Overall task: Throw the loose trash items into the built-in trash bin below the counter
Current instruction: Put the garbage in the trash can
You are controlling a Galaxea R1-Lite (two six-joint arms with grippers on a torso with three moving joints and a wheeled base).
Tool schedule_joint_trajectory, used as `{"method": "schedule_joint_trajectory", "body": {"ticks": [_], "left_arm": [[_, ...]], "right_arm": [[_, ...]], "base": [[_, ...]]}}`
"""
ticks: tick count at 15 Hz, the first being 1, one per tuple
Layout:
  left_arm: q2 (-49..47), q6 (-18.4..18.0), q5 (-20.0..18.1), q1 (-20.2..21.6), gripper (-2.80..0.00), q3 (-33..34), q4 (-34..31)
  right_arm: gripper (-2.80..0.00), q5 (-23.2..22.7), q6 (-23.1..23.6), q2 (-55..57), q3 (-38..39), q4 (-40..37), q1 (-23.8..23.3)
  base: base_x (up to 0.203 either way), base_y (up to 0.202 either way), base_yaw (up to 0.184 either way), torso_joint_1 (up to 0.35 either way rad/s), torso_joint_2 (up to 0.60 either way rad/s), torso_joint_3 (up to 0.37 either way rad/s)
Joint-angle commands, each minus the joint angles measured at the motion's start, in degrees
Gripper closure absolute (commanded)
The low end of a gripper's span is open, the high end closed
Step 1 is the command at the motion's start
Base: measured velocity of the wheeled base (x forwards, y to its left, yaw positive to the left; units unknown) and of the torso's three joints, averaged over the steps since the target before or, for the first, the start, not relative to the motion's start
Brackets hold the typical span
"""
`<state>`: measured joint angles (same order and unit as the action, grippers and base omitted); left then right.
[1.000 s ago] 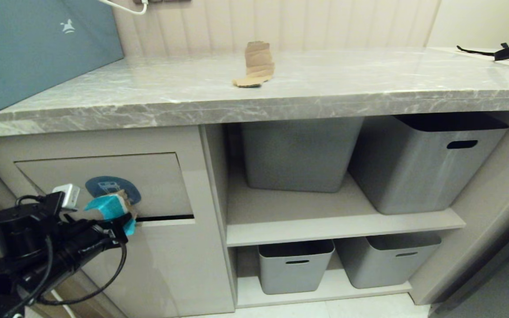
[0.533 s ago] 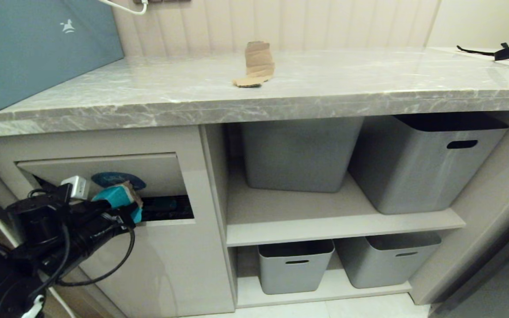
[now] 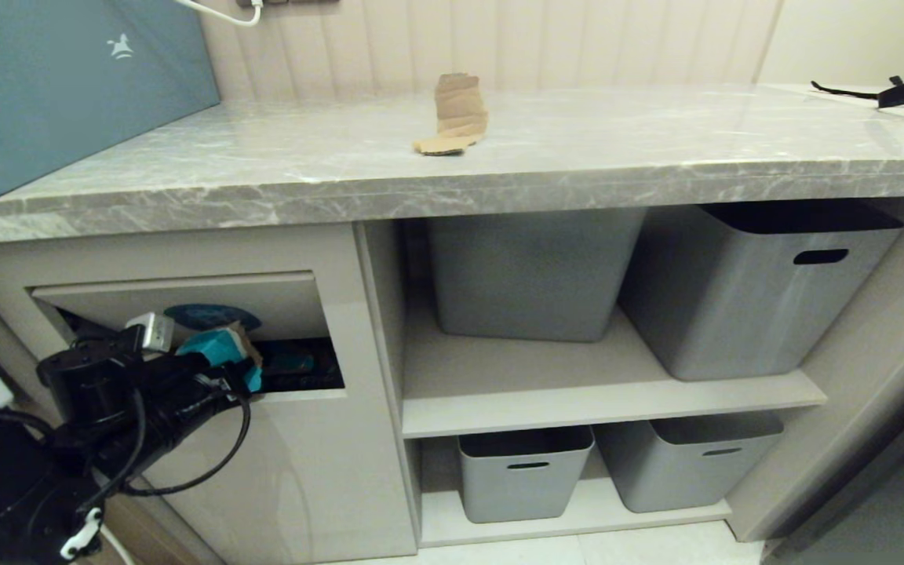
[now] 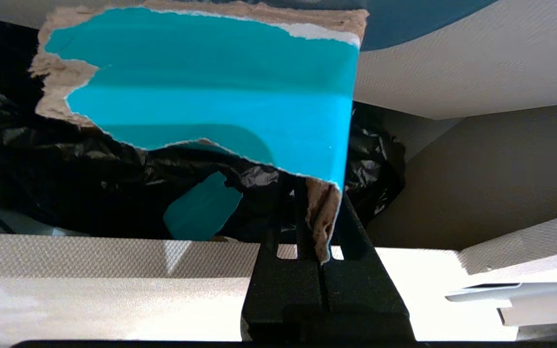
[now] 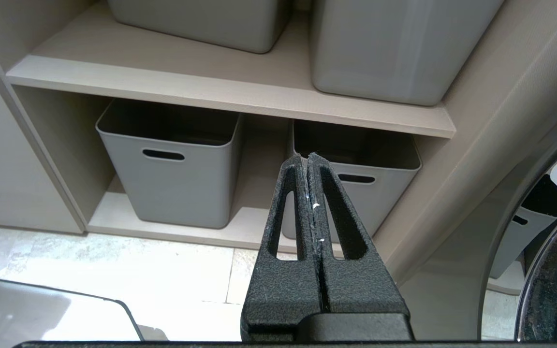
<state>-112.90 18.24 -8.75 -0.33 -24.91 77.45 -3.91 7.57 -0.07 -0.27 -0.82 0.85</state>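
Left claw [image 4: 321, 232]: pinched the torn turquoise-faced brown cardboard scrap [image 4: 220, 92] – at the beige tilting bin flap's [image 3: 185, 294] opening.
Right claw [image 5: 309, 164]: pressed together – empty.
Grey marble worktop [image 3: 577, 157]: bore a creased brown cardboard scrap [image 3: 456, 114].

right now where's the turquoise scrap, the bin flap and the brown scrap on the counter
turquoise scrap [image 4: 220, 92], left wrist view, middle of its printed face
bin flap [image 3: 185, 292], head view, bare front panel
brown scrap [image 3: 458, 114], head view, its upright folded part

Left arm [image 3: 99, 408]: matte black housing, looped black cables, small white-grey connector block at its 12 o'clock. Right claw [image 5: 309, 159]: black textured fingers [image 5: 288, 212], long slotted cutouts.
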Motion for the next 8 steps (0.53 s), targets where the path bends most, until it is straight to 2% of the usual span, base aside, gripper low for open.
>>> {"method": "schedule_joint_trajectory", "body": {"ticks": [1, 2, 3, 8], "left_arm": [[-0.4, 0.1, -0.1, 0.0, 0.0, -0.1, 0.3], [-0.4, 0.0, -0.1, -0.2, 0.0, -0.1, 0.0], [-0.4, 0.1, -0.1, -0.2, -2.8, -0.3, -0.2], [-0.4, 1.6, 0.0, -0.2, -2.8, -2.9, -2.1]], "right_arm": [[0.0, 0.0, 0.1, 0.1, 0.0, 0.0, 0.0], [0.0, 0.0, 0.1, 0.1, 0.0, 0.0, 0.0], [0.0, 0.0, 0.1, 0.1, 0.0, 0.0, 0.0], [0.0, 0.0, 0.1, 0.1, 0.0, 0.0, 0.0]], "base": [[0.0, 0.0, 0.0, 0.0, 0.0, 0.0], [0.0, 0.0, 0.0, 0.0, 0.0, 0.0], [0.0, 0.0, 0.0, 0.0, 0.0, 0.0], [0.0, 0.0, 0.0, 0.0, 0.0, 0.0]]}}
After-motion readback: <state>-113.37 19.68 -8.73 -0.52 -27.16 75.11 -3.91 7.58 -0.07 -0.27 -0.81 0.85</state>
